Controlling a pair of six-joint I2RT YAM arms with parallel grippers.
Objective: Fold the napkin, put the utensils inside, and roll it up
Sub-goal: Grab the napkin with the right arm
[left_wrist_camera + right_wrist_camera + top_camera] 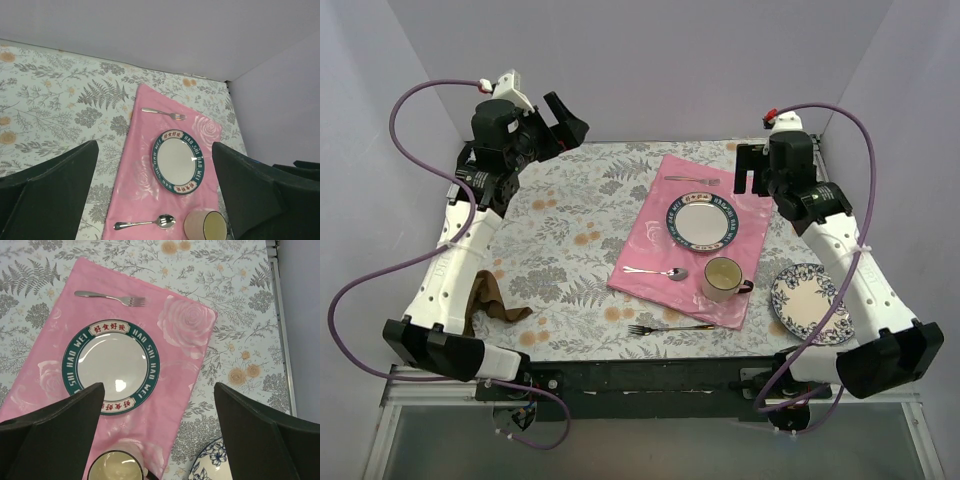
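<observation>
Hovering high over the far left corner of the leaf-patterned desk (560, 230), the left claw (154, 150) has its two black fingers spread wide, nothing between them. Over on the far right, the right claw (159, 390) hangs above the large pink rose-print cloth mat (755, 240), gaping just as wide and holding nothing.

Now the task's things. Look near the left edge: the dark brown cloth napkin (490, 300) lies crumpled in a heap, right against the left arm's white link and partly tucked behind it, well apart from the mat. A slim silver metal fork (670, 328) lies flat on the desk at the near edge, just off the mat's near side, tines pointing left. A second silver fork (692, 180) sits at the mat's far end, beyond the round white plate with a green lettered rim (701, 221). A silver spoon (658, 272) rests on the mat's near left part, beside the cream mug (723, 278). To the right, off the mat, stands a blue-flowered plate (808, 302), beside the right arm.
</observation>
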